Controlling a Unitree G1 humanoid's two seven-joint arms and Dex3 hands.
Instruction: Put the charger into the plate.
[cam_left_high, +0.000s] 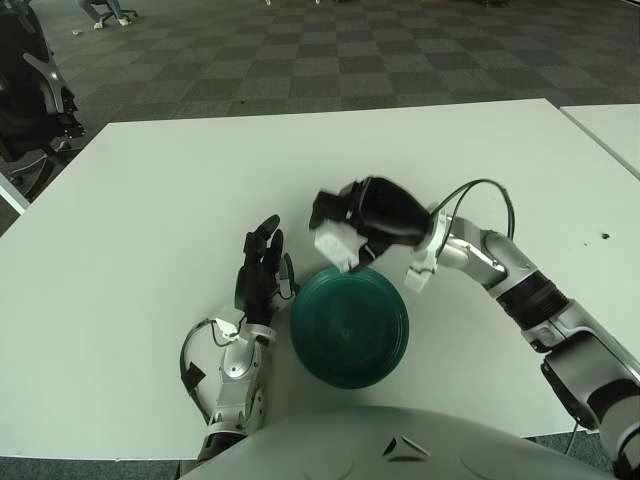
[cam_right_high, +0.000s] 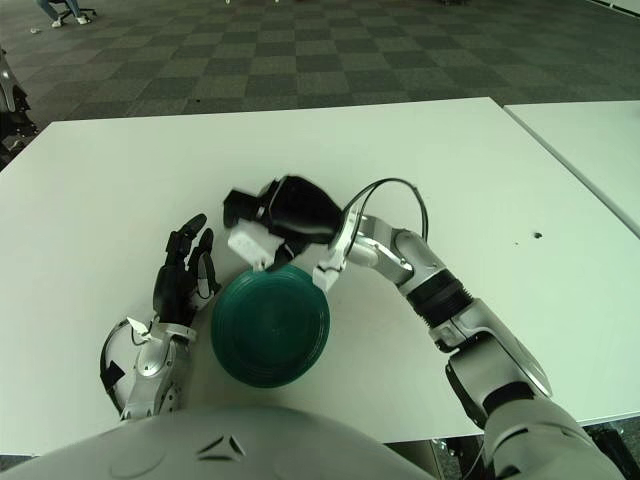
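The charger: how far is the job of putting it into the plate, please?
Done: the charger is picked up and off the table, gripped by the right hand. In hand: it hangs at the far rim of the green plate. Left: lower it in and let go. The left hand shows left of the plate, fingers extended.

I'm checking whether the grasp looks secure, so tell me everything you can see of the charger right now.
The charger is a small white block, plastic by its look, with rounded corners. It is off the table, held in the dark fingers of the right hand, which wrap its upper part so only its lower end shows. It is tilted and shows at the far left rim of the green plate, not yet in it. Only the fingers touch it. No cable or prongs show.
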